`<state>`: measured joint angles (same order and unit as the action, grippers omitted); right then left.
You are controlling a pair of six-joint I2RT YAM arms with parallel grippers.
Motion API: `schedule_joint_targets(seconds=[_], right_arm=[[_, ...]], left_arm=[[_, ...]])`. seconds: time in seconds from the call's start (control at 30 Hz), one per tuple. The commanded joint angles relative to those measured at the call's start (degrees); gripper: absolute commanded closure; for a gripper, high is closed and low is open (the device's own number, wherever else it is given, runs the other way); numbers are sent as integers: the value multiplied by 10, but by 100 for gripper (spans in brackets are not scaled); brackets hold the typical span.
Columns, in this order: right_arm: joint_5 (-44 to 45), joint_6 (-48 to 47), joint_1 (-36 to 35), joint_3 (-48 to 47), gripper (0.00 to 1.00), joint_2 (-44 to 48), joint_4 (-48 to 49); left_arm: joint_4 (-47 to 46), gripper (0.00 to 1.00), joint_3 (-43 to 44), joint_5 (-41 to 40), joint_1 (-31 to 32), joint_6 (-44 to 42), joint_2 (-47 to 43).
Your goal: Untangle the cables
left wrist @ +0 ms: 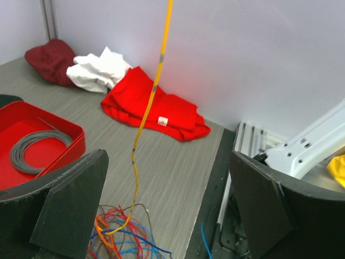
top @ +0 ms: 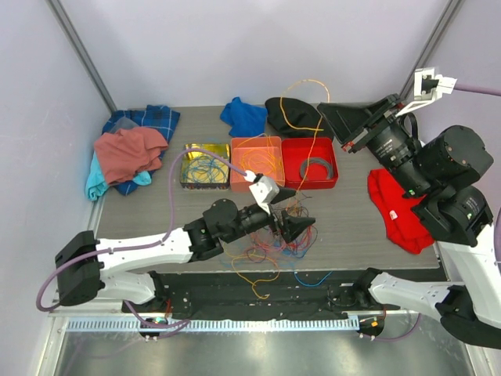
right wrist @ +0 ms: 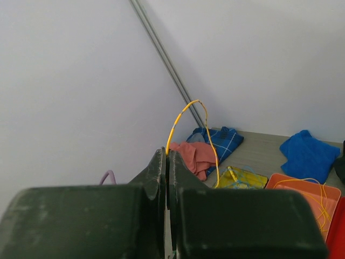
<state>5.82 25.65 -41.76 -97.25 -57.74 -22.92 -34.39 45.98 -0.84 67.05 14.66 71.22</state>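
The tangle of cables [top: 274, 244] lies on the surface [top: 352, 227] near the front edge, at its middle: orange, red, blue and dark strands heaped in loose loops, with a few trailing over the edge towards the arm bases. One yellow-orange cable [left wrist: 144, 116] rises out of the heap. Its long axis runs almost upright, leaning away and to the right as it climbs from the tangle to the raised right arm.

The right fingers [right wrist: 157, 175] are pressed together and pinch this cable high above the far right of the surface. Beyond the pinch its free part arches up and droops back down in a loop.

The left fingers [left wrist: 70, 208] are spread wide, well above the heap, one on each side of the rising strand and not touching it.

Behind the tangle stand a yellow tray [top: 205, 146] and an orange tray [top: 257, 140], both with thin cables inside, and a red tray [top: 311, 185] holding a grey coiled ring [left wrist: 15, 154].
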Motion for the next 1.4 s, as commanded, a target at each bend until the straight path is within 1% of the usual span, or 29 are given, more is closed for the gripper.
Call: schedule_joint_targets(seconds=[0.0, 0.1, 0.13, 0.23, 0.27, 0.3, 0.33, 0.4, 0.43, 0.47, 0.5, 0.57, 0.6, 0.67, 0.7, 0.73, 0.8, 0.83, 0.9, 0.93, 1.0, 1.03, 1.07, 1.1, 1.13, 1.2, 1.23, 1.3, 1.37], right_arm=[[-11, 3, 3, 5, 99, 15, 12], [-13, 5, 2, 14, 99, 20, 12], [-12, 6, 3, 20, 99, 24, 11], [-10, 5, 2, 34, 99, 33, 12], [-10, 6, 2, 38, 99, 36, 12], [-13, 7, 3, 43, 99, 39, 14], [-14, 10, 3, 57, 99, 47, 21], [-13, 14, 2, 74, 99, 57, 29], [-7, 17, 2, 89, 95, 68, 32], [-6, 18, 2, 96, 90, 75, 33], [-1, 19, 3, 112, 77, 81, 32], [12, 22, 3, 129, 59, 103, 31], [16, 23, 1, 149, 49, 111, 28], [33, 29, 3, 172, 41, 137, 22], [39, 33, 3, 200, 36, 147, 19], [45, 37, 2, 215, 34, 156, 18], [57, 51, 3, 261, 29, 185, 17], [58, 55, 3, 275, 29, 195, 17], [57, 71, 2, 316, 28, 216, 17], [55, 76, 3, 328, 28, 222, 20], [36, 85, 3, 364, 28, 234, 33], [30, 91, 2, 375, 28, 237, 37], [25, 94, 2, 384, 28, 239, 40], [16, 100, 3, 400, 29, 240, 45], [14, 103, 3, 407, 30, 241, 45], [11, 106, 2, 426, 31, 243, 45], [12, 107, 2, 431, 31, 248, 45], [17, 109, 2, 444, 32, 255, 41], [23, 107, 3, 450, 32, 269, 36]], left_arm=[[-75, 0, 29, -45, 1, -45, 23], [-85, 0, 36, -70, 1, -57, 37], [-85, 2, 38, -73, 0, -65, 38], [-78, 15, 46, -86, -1, -74, 40], [-79, 26, 48, -87, -1, -77, 39], [-75, 32, 51, -89, -2, -77, 39], [-74, 49, 53, -93, -5, -74, 38], [-53, 69, 65, -98, -7, -73, 27], [-39, 96, 72, -108, -8, -71, 21], [-12, 100, 93, -115, -9, -68, 14], [42, 100, 106, -116, -12, -65, -4], [102, 100, 147, -120, -18, -48, -20], [165, 100, 164, -125, -27, -40, -39], [241, 100, 232, -155, -38, -2, -52], [281, 100, 256, -158, -52, 5, -60], [327, 100, 298, -154, -60, 7, -64], [360, 100, 335, -153, -70, 0, -73], [390, 100, 376, -165, -72, -1, -75], [430, 100, 429, -186, -75, -12, -65], [478, 100, 492, -188, -76, -18, -45], [519, 100, 556, -191, -76, -33, -21], [535, 100, 610, -194, -76, -38, 5], [561, 100, 635, -195, -76, -44, 15], [570, 100, 658, -202, -76, -56, 27], [578, 100, 701, -207, -76, -60, 39], [601, 100, 740, -213, -77, -74, 73], [609, 100, 774, -221, -77, -81, 86], [630, 100, 805, -221, -89, -81, 117], [636, 100, 807, -221, -103, -66, 135]])
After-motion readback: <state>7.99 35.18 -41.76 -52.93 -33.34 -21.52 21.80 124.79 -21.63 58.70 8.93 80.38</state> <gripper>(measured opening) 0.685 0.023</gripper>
